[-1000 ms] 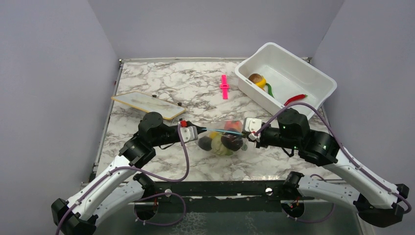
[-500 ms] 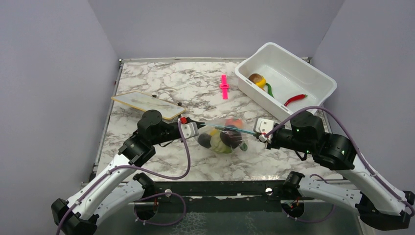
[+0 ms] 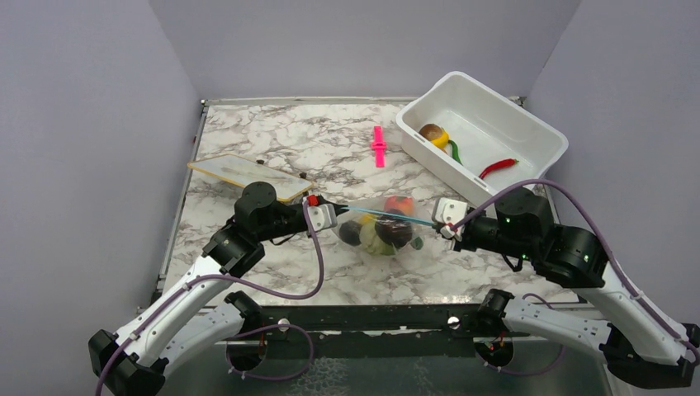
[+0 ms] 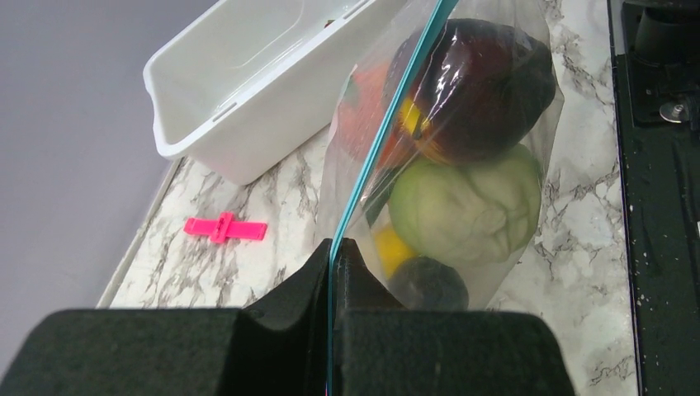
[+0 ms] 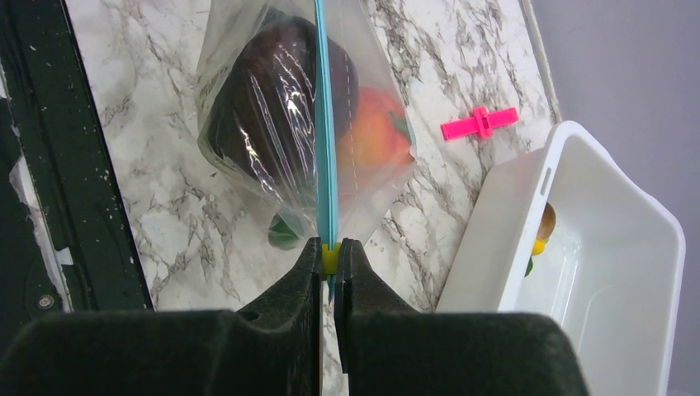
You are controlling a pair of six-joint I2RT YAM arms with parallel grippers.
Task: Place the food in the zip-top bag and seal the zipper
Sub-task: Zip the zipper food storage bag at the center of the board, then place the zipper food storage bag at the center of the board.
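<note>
Top external shows the right gripper (image 3: pixel 443 225) slid further right along the thin light blue zipper (image 3: pixel 390 216) than a second ago, both it and the left gripper (image 3: pixel 334 214) clamped on that strip, holding the clear plastic zip-top bag (image 3: pixel 381 229) of toy food (image 3: pixel 394 234) taut between them, likely nearly sealed.

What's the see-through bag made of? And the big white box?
The zip-top bag looks like thin, glossy clear plastic: it crinkles, catches shiny glare, and the food shows through it. The white tub is probably hard, smooth plastic: its walls stand stiff and straight, with a soft sheen.
</note>
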